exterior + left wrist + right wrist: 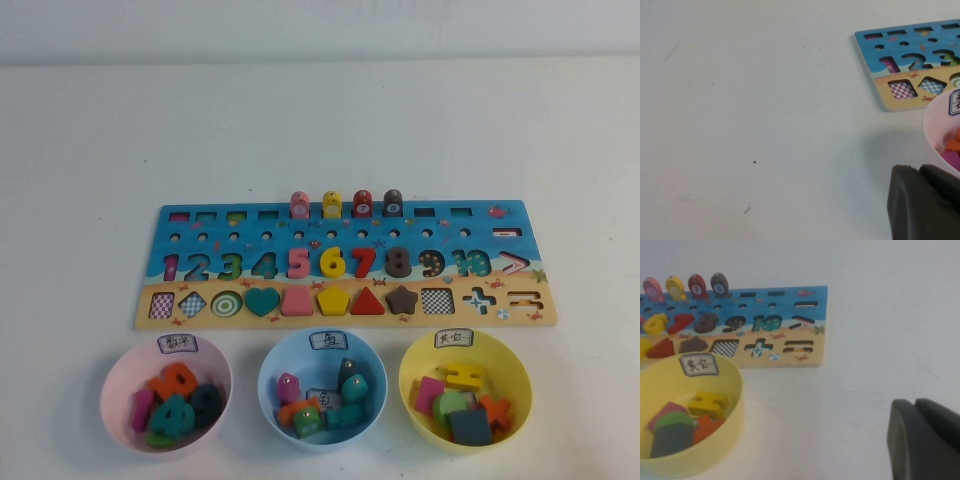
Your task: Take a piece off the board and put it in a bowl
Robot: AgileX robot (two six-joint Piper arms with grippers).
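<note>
The dark brownish-grey star piece (402, 299) sits in its slot in the bottom row of the blue and sandy board (520, 262), between the red triangle and an empty checkered slot. It also shows in the right wrist view (693, 344). The yellow bowl (415, 372), with a white label at its rim, stands in front of the board's right end and holds several blocks. Neither gripper shows in the high view. My left gripper (919, 170) is shut and empty beside the pink bowl. My right gripper (915, 402) is shut and empty over bare table, right of the yellow bowl (735, 395).
A pink bowl (114, 385) and a light blue bowl (268, 378), both holding pieces, stand in front of the board's left end and middle. Four fish pegs (345, 204) stand upright along the board's far edge. White table lies all around.
</note>
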